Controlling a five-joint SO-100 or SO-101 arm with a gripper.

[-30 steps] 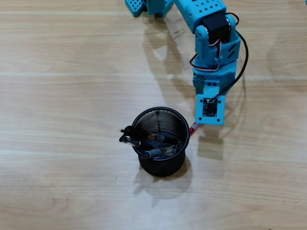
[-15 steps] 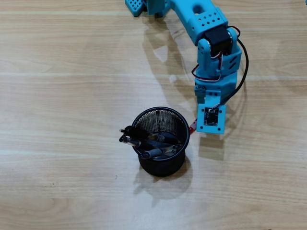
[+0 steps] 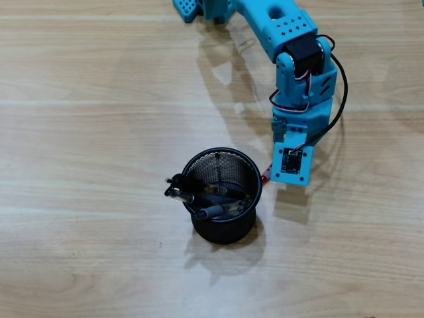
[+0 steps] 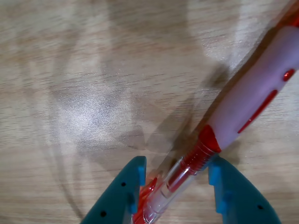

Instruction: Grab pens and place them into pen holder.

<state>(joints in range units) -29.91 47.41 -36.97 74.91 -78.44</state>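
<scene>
A: Pale wood, that's the worktop [image 3: 86, 132], running across the whole overhead view. What sits on it?

B: The blue arm [image 3: 291, 59] reaches in from the far edge, right of centre, bent downward. Left of its tip and nearer stands the pen holder [image 3: 222, 228], a round black mesh cup, upright.

A: Anything inside it?

B: Three pens [image 3: 199, 195], dark and clear ones, lean together against its left rim, their ends sticking out over the edge.

A: And the end effector?

B: In the wrist view the end effector [image 4: 175, 175] is open around the red and clear pen [image 4: 252, 98]. The two teal fingers [image 4: 224, 186] stand apart on either side of its clear barrel, and the pale grip with red stripes runs up toward the top right corner.

A: Does that pen show from above?

B: Only a small red bit [image 3: 267, 173], peeking out under the wrist, just right of the cup's rim. Whether it touches the cup, I cannot tell.
</scene>
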